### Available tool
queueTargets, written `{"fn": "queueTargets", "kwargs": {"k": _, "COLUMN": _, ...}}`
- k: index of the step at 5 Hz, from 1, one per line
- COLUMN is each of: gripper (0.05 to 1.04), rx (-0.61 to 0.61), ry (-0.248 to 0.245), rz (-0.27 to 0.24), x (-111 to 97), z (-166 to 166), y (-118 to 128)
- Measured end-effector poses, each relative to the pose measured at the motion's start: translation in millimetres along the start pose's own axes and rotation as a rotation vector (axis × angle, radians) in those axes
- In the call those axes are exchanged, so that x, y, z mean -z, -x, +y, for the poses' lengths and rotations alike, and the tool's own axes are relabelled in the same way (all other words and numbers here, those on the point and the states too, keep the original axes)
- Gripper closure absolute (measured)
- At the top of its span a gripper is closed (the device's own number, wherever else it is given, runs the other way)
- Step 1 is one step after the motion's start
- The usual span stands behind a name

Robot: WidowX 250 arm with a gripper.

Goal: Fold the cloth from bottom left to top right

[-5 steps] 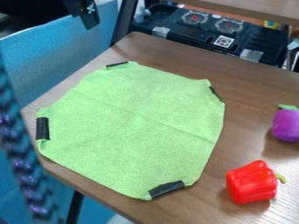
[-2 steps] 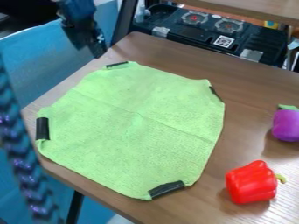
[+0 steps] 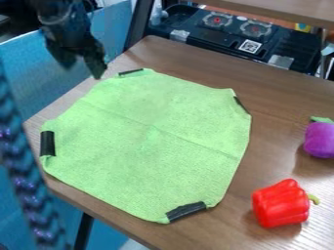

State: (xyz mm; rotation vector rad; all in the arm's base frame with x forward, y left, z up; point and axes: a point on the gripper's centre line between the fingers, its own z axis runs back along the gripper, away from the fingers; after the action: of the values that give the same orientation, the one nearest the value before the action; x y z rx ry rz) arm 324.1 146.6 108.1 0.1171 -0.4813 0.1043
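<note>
Black, jointed robot arm (image 3: pixel 60 13), entering at the upper left of the camera view, its base out of view. The arm slopes downward and slightly toward the right of the view, ending in a black two-finger gripper (image 3: pixel 83 71). The gripper hangs tilted, its fingertips directed downward. The two dark fingers (image 3: pixel 96 61) stand apart, with a visible gap between them; the right-hand finger in the view extends lower than the other.
</note>
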Motion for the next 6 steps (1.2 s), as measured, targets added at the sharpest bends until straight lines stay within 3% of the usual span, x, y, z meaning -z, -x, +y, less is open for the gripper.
{"fn": "queueTargets", "kwargs": {"k": 1, "gripper": 0.083, "rx": -0.170, "ry": -0.089, "rz": -0.004, "x": -12, "z": -6, "y": 27}}
{"fn": "queueTargets", "kwargs": {"k": 2, "gripper": 0.083, "rx": -0.300, "ry": -0.116, "rz": 0.017, "x": -13, "z": -9, "y": 52}}
{"fn": "queueTargets", "kwargs": {"k": 3, "gripper": 0.083, "rx": -0.438, "ry": -0.074, "rz": 0.049, "x": -7, "z": -1, "y": 76}}
{"fn": "queueTargets", "kwargs": {"k": 4, "gripper": 0.083, "rx": -0.571, "ry": 0.029, "rz": 0.122, "x": 9, "z": 13, "y": 100}}
{"fn": "queueTargets", "kwargs": {"k": 5, "gripper": 0.083, "rx": -0.597, "ry": 0.074, "rz": 0.177, "x": 18, "z": 19, "y": 112}}
{"fn": "queueTargets", "kwargs": {"k": 6, "gripper": 0.083, "rx": -0.568, "ry": 0.082, "rz": 0.181, "x": 17, "z": 20, "y": 115}}
